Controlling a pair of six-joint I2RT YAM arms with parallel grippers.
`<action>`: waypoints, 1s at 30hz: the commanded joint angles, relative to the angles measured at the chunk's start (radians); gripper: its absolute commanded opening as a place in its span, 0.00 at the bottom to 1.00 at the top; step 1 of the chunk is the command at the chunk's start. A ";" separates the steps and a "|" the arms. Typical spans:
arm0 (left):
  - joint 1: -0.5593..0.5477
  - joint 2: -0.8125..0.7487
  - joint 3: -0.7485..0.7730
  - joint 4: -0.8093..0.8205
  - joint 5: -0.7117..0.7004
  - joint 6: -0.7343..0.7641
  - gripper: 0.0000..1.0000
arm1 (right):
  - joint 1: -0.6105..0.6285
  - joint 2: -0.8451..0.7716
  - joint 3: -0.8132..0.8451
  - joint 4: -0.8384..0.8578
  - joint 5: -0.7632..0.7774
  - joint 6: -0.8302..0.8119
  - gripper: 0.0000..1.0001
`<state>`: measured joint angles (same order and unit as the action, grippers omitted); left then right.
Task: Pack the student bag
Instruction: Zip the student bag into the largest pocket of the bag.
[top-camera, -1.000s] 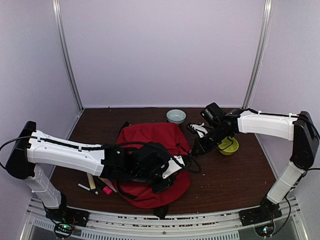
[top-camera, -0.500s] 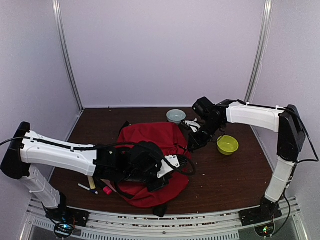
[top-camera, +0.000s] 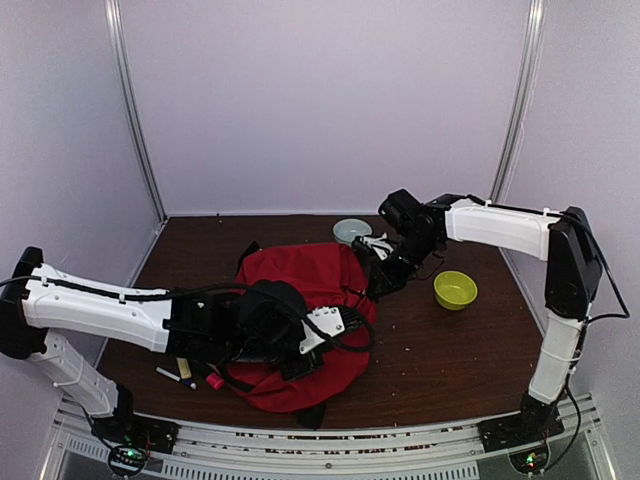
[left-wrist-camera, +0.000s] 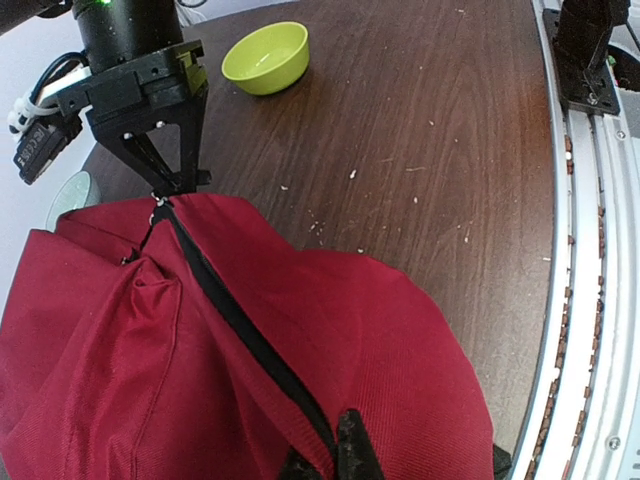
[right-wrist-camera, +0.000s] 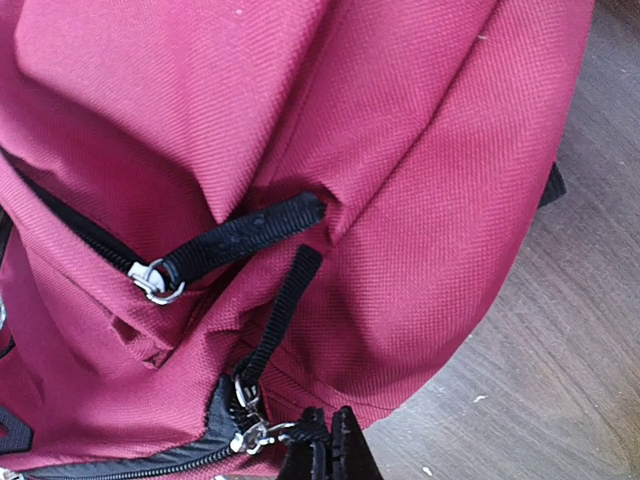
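The red student bag (top-camera: 310, 275) lies flat in the middle of the table, its black zipper line running across it in the left wrist view (left-wrist-camera: 215, 300). My left gripper (top-camera: 300, 345) rests on the bag's near right part, shut on a fold of red fabric beside the zipper (left-wrist-camera: 335, 450). My right gripper (top-camera: 375, 283) is at the bag's far right edge, shut on a black zipper pull tab (right-wrist-camera: 300, 440) linked to a metal slider (right-wrist-camera: 248, 435). A second black pull (right-wrist-camera: 240, 240) with a metal ring lies on the bag above it.
A lime green bowl (top-camera: 455, 289) stands right of the bag. A pale blue bowl (top-camera: 352, 232) stands behind it. A pink marker (top-camera: 214, 380), a white pen (top-camera: 172, 376) and a wooden stick (top-camera: 181, 365) lie at the bag's near left. Crumbs dot the wood.
My right gripper has moved slightly left at the bag's far right edge, still shut on the zipper pull. My left gripper has drawn the bag's near part leftward.
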<state>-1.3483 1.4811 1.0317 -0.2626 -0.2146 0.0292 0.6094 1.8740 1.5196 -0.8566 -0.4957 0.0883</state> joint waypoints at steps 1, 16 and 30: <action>-0.142 -0.136 -0.038 -0.031 0.276 0.043 0.00 | -0.139 0.017 -0.012 0.286 0.421 0.047 0.00; -0.045 -0.154 0.025 0.066 0.178 -0.044 0.68 | -0.125 -0.380 -0.390 0.442 0.249 0.146 0.43; 0.545 -0.493 -0.319 -0.089 -0.003 -0.483 0.81 | 0.119 -0.396 -0.564 0.546 0.156 0.281 0.83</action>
<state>-0.8989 1.0584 0.8253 -0.3168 -0.2310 -0.3180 0.6716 1.4521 0.9985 -0.3534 -0.3229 0.3176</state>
